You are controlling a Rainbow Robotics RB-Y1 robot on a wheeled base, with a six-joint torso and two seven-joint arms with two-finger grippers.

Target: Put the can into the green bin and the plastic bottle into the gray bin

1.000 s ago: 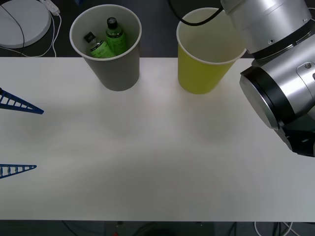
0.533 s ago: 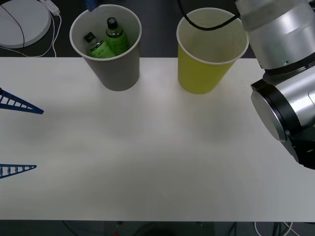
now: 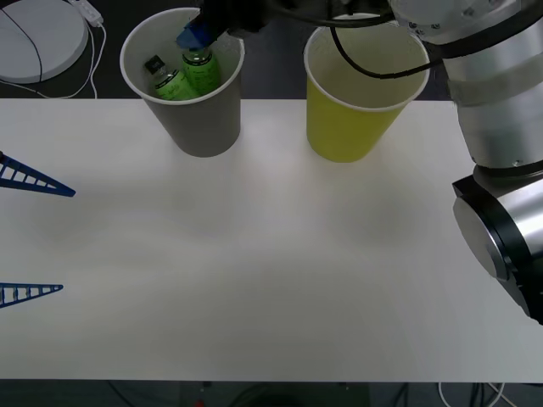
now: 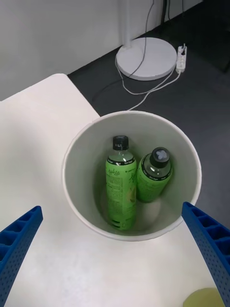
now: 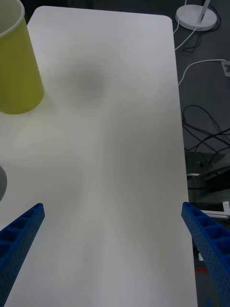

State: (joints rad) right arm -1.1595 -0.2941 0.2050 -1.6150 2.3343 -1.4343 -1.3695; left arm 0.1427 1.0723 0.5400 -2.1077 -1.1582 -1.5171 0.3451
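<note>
From the front I see my right hand (image 3: 193,36) over the gray bin (image 3: 204,127), beside the green bin (image 3: 348,127) on the worktop (image 3: 254,254). My right wrist shows its fingers spread wide, empty, above the plastic bottle (image 4: 154,175) inside. My left wrist shows the left hand (image 5: 115,240) open, empty.

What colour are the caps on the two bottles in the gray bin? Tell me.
Black on both bottles, best seen in the right wrist view.
</note>
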